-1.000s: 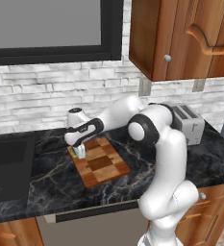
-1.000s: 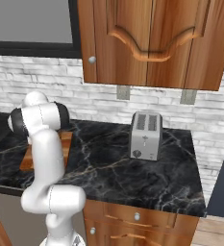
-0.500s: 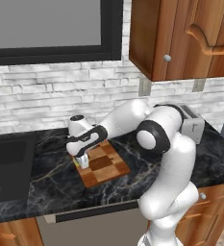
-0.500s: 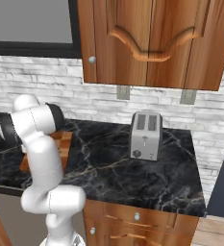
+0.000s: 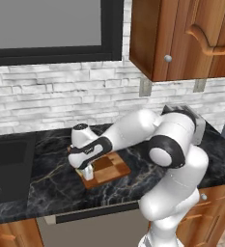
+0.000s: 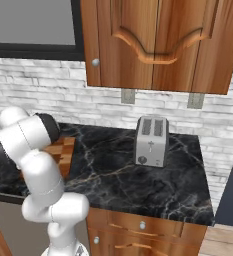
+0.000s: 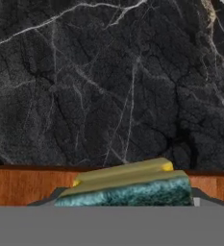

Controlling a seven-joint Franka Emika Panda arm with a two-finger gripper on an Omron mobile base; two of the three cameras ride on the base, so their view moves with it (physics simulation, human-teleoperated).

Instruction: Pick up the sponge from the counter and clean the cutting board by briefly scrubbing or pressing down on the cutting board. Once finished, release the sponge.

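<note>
Risk of sliding off the board onto the counter: gripper working right at its front-left edge. Closed on the sponge, pressed flat there. Small yellow block, green scouring face, slightly tilted between the 2 fingers; board thin, checkered brown.

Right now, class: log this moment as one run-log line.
phase: scrubbing | gripper: shut on sponge | sponge: at cutting board front-left edge | counter: beneath
</note>
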